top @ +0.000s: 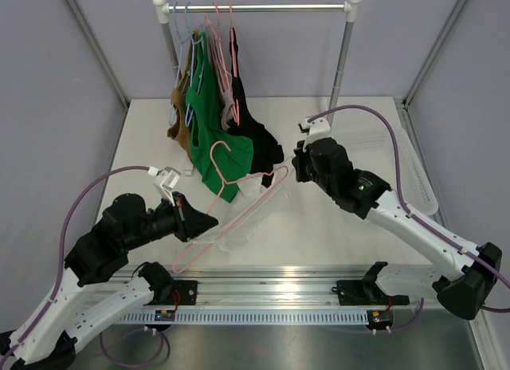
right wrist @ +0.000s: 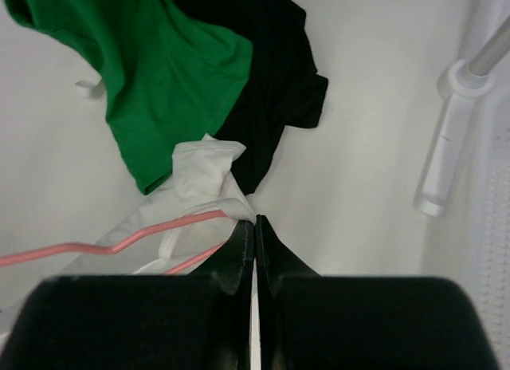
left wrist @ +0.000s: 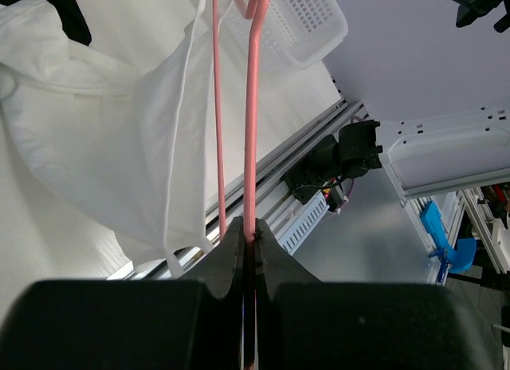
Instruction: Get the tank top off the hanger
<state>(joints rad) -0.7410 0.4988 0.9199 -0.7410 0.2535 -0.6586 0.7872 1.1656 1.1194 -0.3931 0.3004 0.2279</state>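
Note:
A pink hanger lies slanted over the table with a white tank top hanging loosely on it. My left gripper is shut on the hanger's left shoulder; in the left wrist view the pink wire runs straight out of the closed jaws, with the tank top draped to the left. My right gripper is shut at the hanger's far end. In the right wrist view its tips pinch the white fabric where it wraps the pink hanger.
A clothes rack at the back holds several hangers with green, black and brown garments, reaching the table. A white basket lies at the right. The rack post stands right of my right gripper.

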